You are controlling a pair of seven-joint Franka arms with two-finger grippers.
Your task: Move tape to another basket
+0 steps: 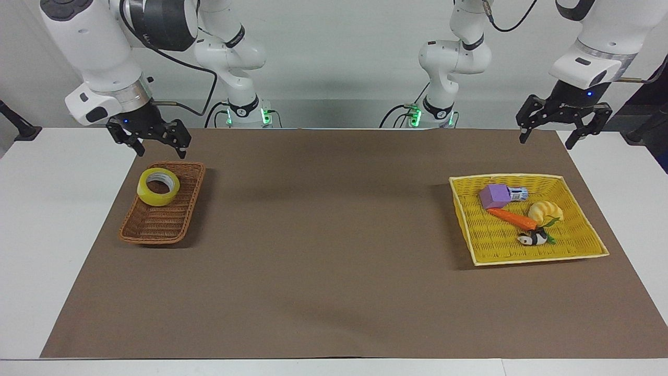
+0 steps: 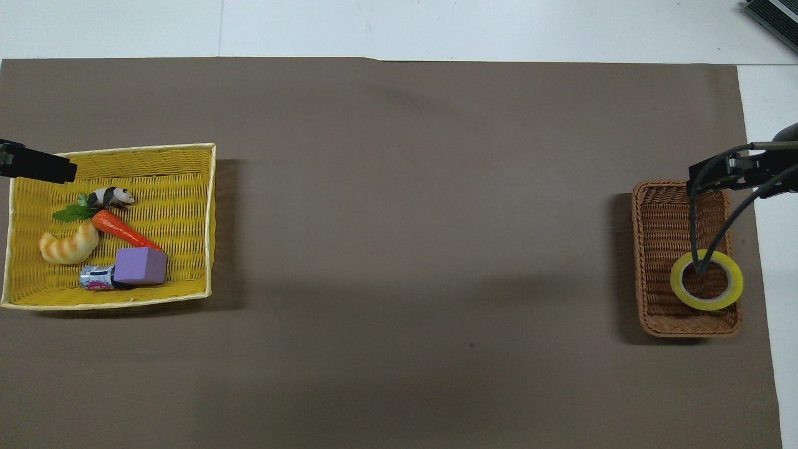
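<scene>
Right gripper (image 1: 155,147), fingers spread and empty, hangs in the air high over the end of the brown basket (image 1: 163,210) away from the robots, not touching it. In the overhead view only its tip and a dark cable show above the basket, so how high it sits is best read from the facing view. The tape (image 1: 158,186) sits in that brown basket, at the end nearer the robots, leaning on the sloping wall with its core tilted up. By the look of things the roll is delivered and the step in hand is clearing away; a good retreat goes up and back toward the base, keeping the cable from snagging the roll or the rim. If the roll needs moving again, a grip across its wall, one finger inside the core and one outside, seems safest given the tilt. Left gripper (image 1: 564,129), also spread and empty, waits over the table edge near its own end. Below it, the yellow basket (image 1: 589,245) holds a purple block (image 1: 494,195), a carrot (image 1: 512,218), a bread toy (image 1: 545,211) and a panda (image 1: 532,239).
</scene>
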